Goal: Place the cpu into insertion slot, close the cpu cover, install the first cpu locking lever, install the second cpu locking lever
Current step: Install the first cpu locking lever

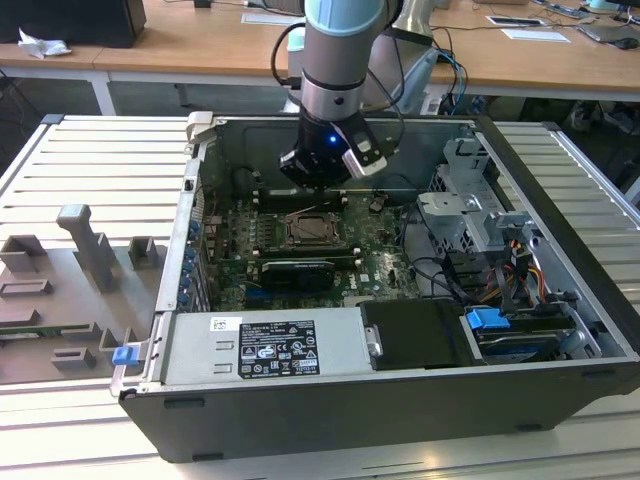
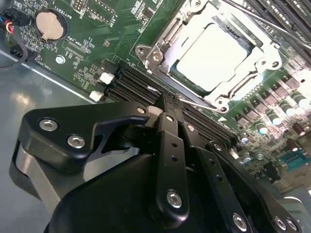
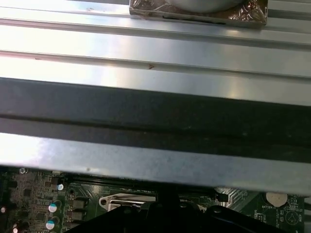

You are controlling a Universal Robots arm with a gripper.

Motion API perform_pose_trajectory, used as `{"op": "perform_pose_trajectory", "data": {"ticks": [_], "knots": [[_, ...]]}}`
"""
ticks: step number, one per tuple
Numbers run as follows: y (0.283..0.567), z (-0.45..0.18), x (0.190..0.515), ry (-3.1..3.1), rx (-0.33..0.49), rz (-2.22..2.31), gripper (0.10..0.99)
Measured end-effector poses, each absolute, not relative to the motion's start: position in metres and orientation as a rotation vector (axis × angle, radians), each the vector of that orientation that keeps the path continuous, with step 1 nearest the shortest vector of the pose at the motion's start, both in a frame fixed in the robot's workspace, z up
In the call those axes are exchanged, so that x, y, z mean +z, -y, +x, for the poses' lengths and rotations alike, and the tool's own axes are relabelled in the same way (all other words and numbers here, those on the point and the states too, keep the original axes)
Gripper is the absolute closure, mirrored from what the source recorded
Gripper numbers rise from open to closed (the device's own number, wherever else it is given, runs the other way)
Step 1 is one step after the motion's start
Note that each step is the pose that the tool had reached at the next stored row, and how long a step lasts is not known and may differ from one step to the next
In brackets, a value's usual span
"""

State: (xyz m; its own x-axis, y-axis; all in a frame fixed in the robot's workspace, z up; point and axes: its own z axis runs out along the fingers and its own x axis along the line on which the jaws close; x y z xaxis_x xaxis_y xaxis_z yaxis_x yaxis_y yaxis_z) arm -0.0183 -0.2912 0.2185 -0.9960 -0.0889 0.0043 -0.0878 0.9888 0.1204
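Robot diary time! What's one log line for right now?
end effector: shut, empty, above memory slots beside socket | cpu: seated in insertion slot | cpu cover: down over cpu

- A ribbed pale metal table (image 1: 80, 165) spreads beneath everything, catching bright light.
- Wooden desks (image 1: 200, 45) run along 12 o'clock in the exterior view, with papers (image 1: 535, 34) toward 1 o'clock.
- Grey fixture blocks (image 1: 85, 245) stand at 9 o'clock.
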Motion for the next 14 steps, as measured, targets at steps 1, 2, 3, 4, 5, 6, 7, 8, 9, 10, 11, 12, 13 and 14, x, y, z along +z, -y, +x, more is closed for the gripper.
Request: {"op": "perform_pose_trajectory", "data": {"ticks": [1,2,3,4,5,6,7,8,9,10,11,12,13,14], "knots": [[0.291,-0.018,0.217,3.123,-0.189,0.139,0.980],[0.291,-0.017,0.216,3.123,-0.189,0.139,0.980],[0.291,-0.017,0.215,3.123,-0.188,0.139,0.980],[0.291,-0.017,0.214,3.123,-0.189,0.139,0.980],[0.291,-0.017,0.213,3.123,-0.188,0.139,0.980],[0.291,-0.016,0.212,3.123,-0.189,0.139,0.980],[0.291,-0.016,0.211,3.123,-0.188,0.139,0.980],[0.291,-0.015,0.209,3.123,-0.189,0.139,0.980],[0.291,-0.014,0.208,3.123,-0.188,0.139,0.980],[0.291,-0.014,0.207,3.123,-0.188,0.139,0.980],[0.291,-0.014,0.207,3.123,-0.188,0.138,0.980],[0.291,-0.014,0.206,3.123,-0.189,0.139,0.980],[0.291,-0.014,0.205,3.123,-0.188,0.139,0.980],[0.291,-0.014,0.205,3.123,-0.188,0.139,0.980]]}}
